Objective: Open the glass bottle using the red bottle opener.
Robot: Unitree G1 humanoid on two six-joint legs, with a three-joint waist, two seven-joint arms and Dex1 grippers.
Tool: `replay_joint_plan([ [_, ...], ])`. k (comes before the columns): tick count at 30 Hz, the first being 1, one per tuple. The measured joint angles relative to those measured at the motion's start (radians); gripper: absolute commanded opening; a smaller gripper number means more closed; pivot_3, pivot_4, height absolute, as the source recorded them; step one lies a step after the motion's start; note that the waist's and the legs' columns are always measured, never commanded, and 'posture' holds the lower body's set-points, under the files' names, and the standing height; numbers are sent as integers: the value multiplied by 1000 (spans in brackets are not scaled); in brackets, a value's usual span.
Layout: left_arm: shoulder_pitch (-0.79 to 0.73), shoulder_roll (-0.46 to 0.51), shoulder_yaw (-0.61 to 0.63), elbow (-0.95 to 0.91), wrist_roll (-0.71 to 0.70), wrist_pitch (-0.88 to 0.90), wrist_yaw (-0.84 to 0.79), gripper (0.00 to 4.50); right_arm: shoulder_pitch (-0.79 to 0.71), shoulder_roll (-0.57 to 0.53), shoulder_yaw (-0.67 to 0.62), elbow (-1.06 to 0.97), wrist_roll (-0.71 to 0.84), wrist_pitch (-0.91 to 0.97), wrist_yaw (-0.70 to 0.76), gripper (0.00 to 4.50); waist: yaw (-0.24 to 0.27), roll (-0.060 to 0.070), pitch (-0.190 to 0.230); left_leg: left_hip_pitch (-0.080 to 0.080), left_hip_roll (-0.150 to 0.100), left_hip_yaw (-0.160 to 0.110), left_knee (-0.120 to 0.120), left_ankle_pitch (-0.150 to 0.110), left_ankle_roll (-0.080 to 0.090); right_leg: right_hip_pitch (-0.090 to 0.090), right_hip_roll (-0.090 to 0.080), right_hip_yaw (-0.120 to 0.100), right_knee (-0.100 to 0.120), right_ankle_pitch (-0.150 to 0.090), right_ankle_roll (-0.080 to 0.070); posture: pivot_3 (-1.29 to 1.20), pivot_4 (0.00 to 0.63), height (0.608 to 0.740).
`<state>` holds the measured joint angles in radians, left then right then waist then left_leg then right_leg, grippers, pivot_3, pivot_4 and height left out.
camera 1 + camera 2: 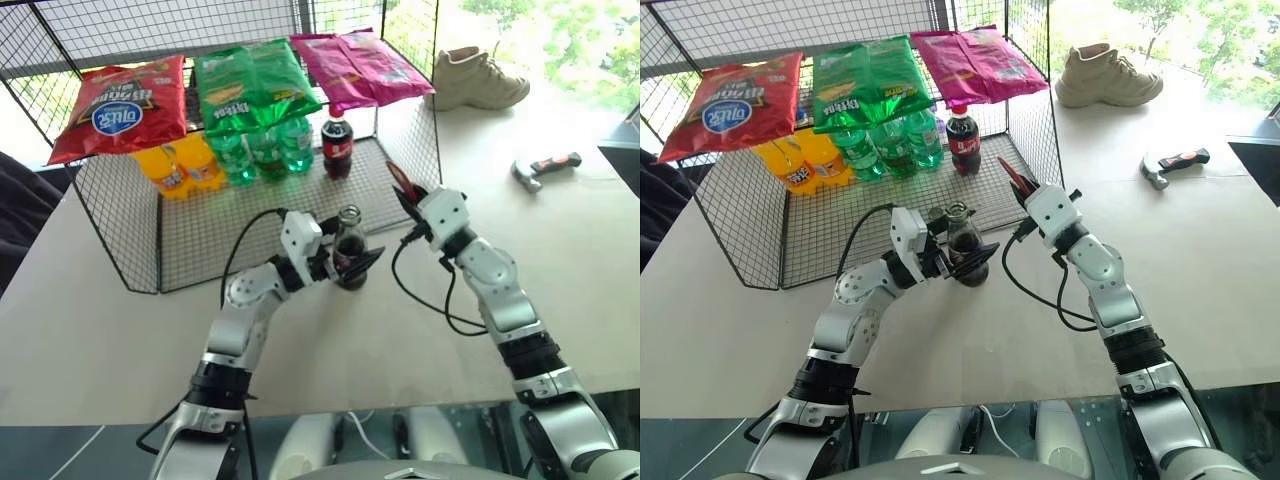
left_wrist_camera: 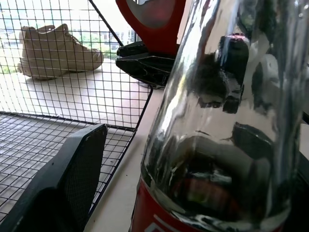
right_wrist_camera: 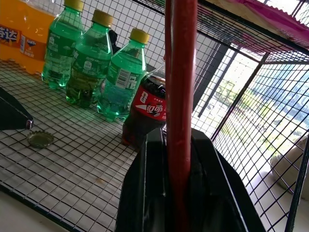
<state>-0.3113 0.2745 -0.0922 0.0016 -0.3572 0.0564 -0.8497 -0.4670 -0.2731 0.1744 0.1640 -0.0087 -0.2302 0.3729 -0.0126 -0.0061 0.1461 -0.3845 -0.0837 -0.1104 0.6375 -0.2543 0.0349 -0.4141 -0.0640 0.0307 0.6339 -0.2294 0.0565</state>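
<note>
Glass bottle (image 1: 349, 250) upright on the desk (image 1: 90, 330) just outside the wire rack (image 1: 130, 250), mouth seemingly bare already, with a loose crown cap (image 3: 40, 139) lying on the rack's mesh floor, though hard to be sure it came off this bottle. Left gripper (image 1: 345, 262) spread wide around the bottle's lower body, fingers (image 2: 63, 183) apart from the glass; right gripper (image 1: 408, 196) pressed together on the red bottle opener (image 1: 398, 178), held up just right of the neck. Best now to draw the left gripper straight back without nudging the bottle, and keep the opener clear of the neck.
</note>
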Motion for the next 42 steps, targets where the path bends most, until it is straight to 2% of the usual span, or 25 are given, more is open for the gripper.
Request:
replay_joint_plan([
  [14,97,67,3,-121,-3,43,-24,4392,149,25,-46,-150,132,254,37,0,1,0,0,0,0,0,0,0,0,0,-1,0,1,0,0,0,150,740],
  [23,231,121,20,-240,-20,78,-3,4392,246,45,-81,-276,186,424,15,0,1,0,0,0,0,0,0,0,0,0,-1,1,1,0,0,0,150,740],
  [27,301,131,20,-273,-20,89,14,4500,276,44,-108,-306,201,477,5,1712,3,0,0,1,0,0,0,0,0,0,-2,0,2,0,0,0,150,740],
  [28,308,131,20,-275,-18,89,21,4500,277,42,-113,-307,201,484,4,2324,3,0,0,1,0,0,0,0,0,0,-2,0,2,0,0,0,150,740],
  [32,294,120,23,-268,2,75,56,4500,274,49,-115,-312,199,502,-9,4200,3,0,0,2,0,0,1,0,0,1,-1,0,4,0,0,0,150,740],
  [36,231,93,23,-224,32,35,90,4500,252,73,-88,-342,185,539,-21,4200,2,0,0,2,0,0,1,0,-1,0,-1,0,5,0,0,0,150,740],
  [42,235,85,12,-184,42,-2,86,4500,252,95,-61,-378,178,572,-31,4200,1,0,0,1,0,1,1,0,-1,0,-1,0,4,0,0,0,150,740],
])
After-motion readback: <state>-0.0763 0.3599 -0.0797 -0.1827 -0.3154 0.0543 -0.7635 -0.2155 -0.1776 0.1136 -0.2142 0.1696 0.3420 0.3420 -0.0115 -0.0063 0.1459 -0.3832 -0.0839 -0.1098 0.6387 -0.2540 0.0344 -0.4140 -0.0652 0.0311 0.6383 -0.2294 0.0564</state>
